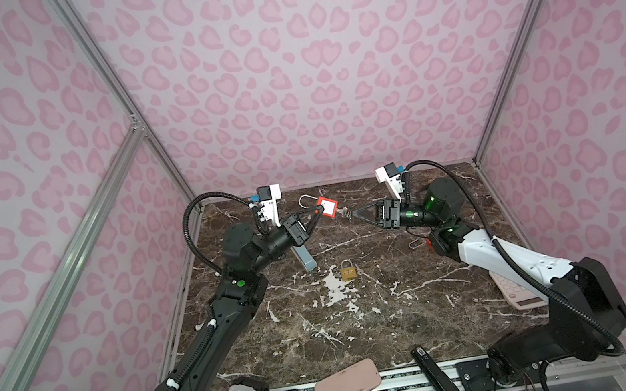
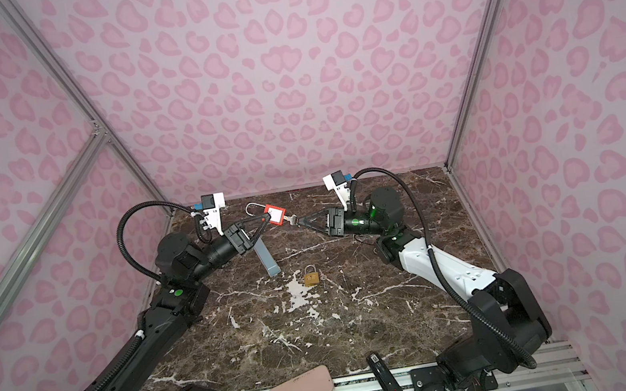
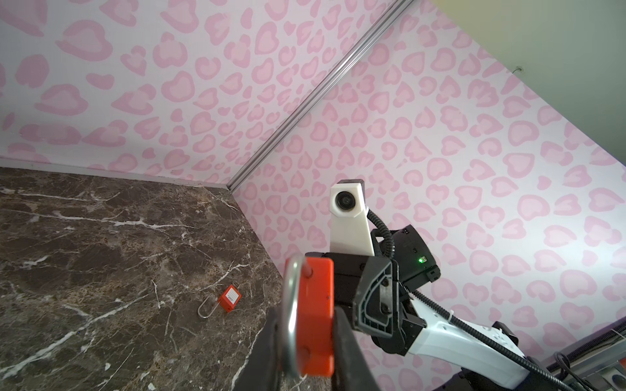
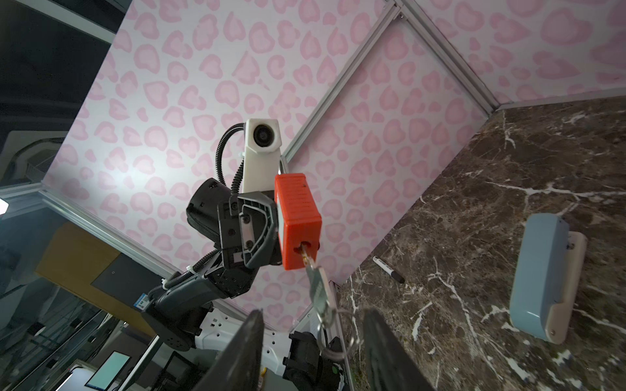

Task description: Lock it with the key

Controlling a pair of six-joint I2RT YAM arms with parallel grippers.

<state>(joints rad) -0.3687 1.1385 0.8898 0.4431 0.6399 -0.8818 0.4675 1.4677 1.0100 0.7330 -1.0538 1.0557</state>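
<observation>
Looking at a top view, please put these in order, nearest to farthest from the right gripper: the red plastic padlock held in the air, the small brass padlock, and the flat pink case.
1. Red plastic padlock: directly left of the right gripper, held up by the left gripper.
2. Small brass padlock: lying near the middle, towards the front.
3. Flat pink case: at the front edge, clearly farthest.

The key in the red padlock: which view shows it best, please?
Right wrist view: the key sits clearly in the keyhole of the red padlock. In both top views the key is tiny; the left wrist view hides it behind that padlock.
</observation>
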